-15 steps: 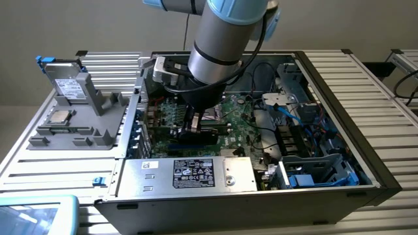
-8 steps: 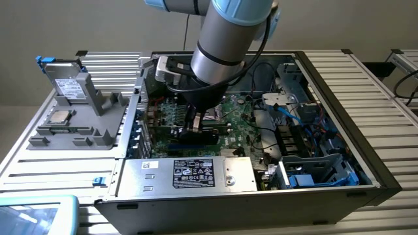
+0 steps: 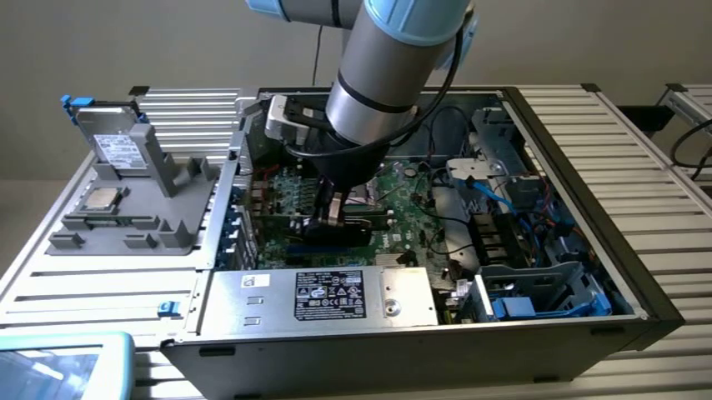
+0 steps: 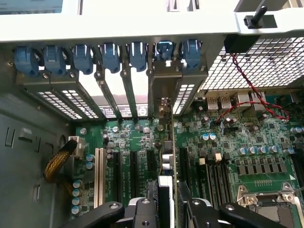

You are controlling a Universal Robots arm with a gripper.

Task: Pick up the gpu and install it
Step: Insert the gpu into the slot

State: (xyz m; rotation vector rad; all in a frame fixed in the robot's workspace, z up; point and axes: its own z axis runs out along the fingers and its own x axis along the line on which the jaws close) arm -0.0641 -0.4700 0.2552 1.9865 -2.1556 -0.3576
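1. Arm (image 3: 378, 75) is angled in from 12 o'clock in the exterior view, with the wrist pitched steeply down into the open computer case (image 3: 579, 200).
2. Gripper (image 3: 333, 218) is placed low over the motherboard (image 3: 418, 208), near the middle of the case.
3. Pincer is drawn nearly together and clamped on the gpu (image 3: 356, 227). In the wrist view a finger (image 4: 151, 199) is pressed against each face of the card.
4. gpu is held upright on its edge, lined up along an expansion slot. Its metal bracket (image 4: 164, 90) is set at the rear slot openings, beside the row of blue clips (image 4: 109, 54). How far it is seated cannot be told.
5. Power supply (image 3: 323, 296) is noted at 6 o'clock of the gripper.
6. Grey parts tray (image 3: 133, 200) is noted outside the case at 9 o'clock, with a silver drive (image 3: 117, 150) standing in it.
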